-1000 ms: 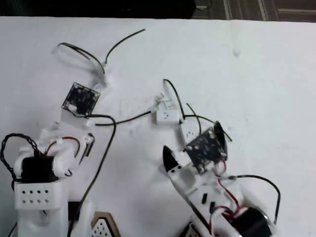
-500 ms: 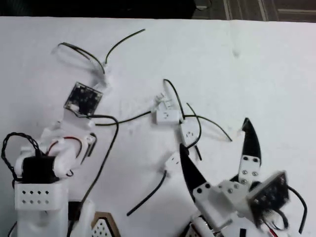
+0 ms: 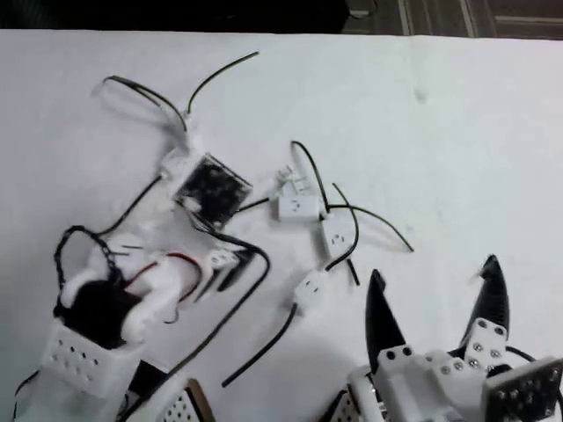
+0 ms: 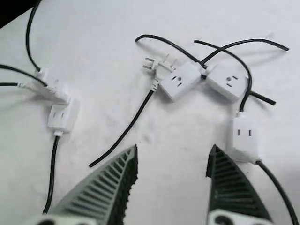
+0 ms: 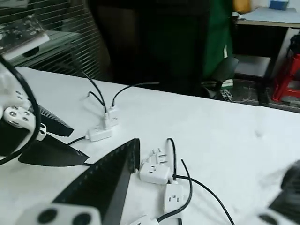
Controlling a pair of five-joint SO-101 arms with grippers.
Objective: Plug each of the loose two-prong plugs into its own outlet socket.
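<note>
On the white table [image 3: 475, 114], the right gripper [image 3: 434, 272] sits at the near edge, fingers spread wide. The left gripper [image 4: 174, 149], also spread, faces a white outlet socket [image 4: 180, 80]. Just beside it lies the loose two-prong plug [image 4: 157, 63], ahead of the left fingers with its prongs crosswise to them. The left arm looks nearer.
</note>
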